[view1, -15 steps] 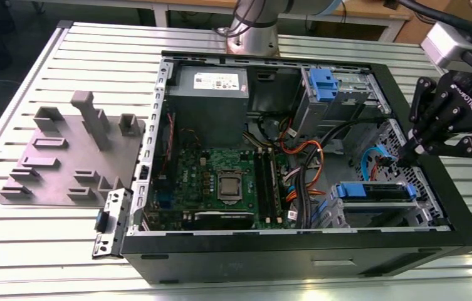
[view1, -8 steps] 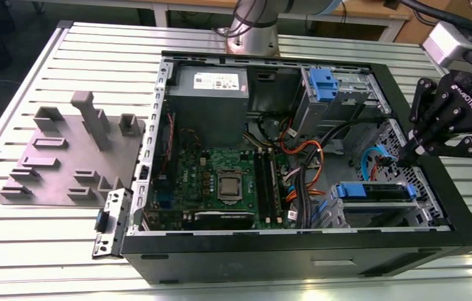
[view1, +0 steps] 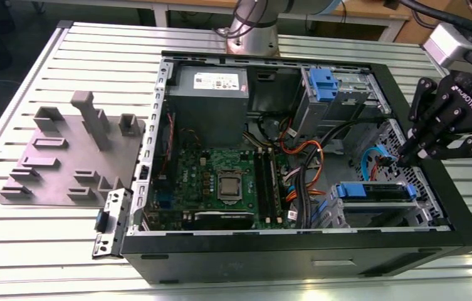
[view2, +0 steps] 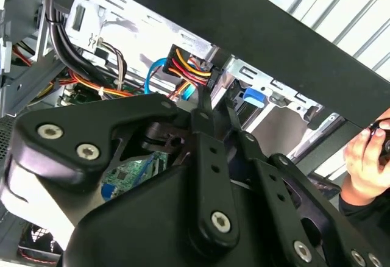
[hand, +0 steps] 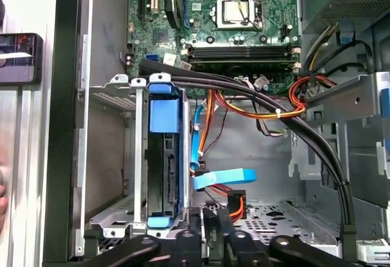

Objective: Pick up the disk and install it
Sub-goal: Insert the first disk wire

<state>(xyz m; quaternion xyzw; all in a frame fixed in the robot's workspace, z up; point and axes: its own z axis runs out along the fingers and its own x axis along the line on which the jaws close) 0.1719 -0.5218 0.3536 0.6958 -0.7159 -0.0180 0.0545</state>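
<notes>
Gripper (view1: 411, 157) hovers over the open computer case (view1: 303, 244) near its wall at the exterior view's right, fingers narrowly apart, empty. First wrist view: disk (hand: 164, 163) seated in its metal bay (hand: 116, 96), cables (hand: 244, 99) beside. Second wrist view: a hand (view2: 365, 157) outside the case wall.

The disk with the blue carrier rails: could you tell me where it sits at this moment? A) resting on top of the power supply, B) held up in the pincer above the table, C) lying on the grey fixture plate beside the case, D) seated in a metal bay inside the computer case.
D: the disk stands in its metal bay inside the computer case, with the pincer just beside that bay.
</notes>
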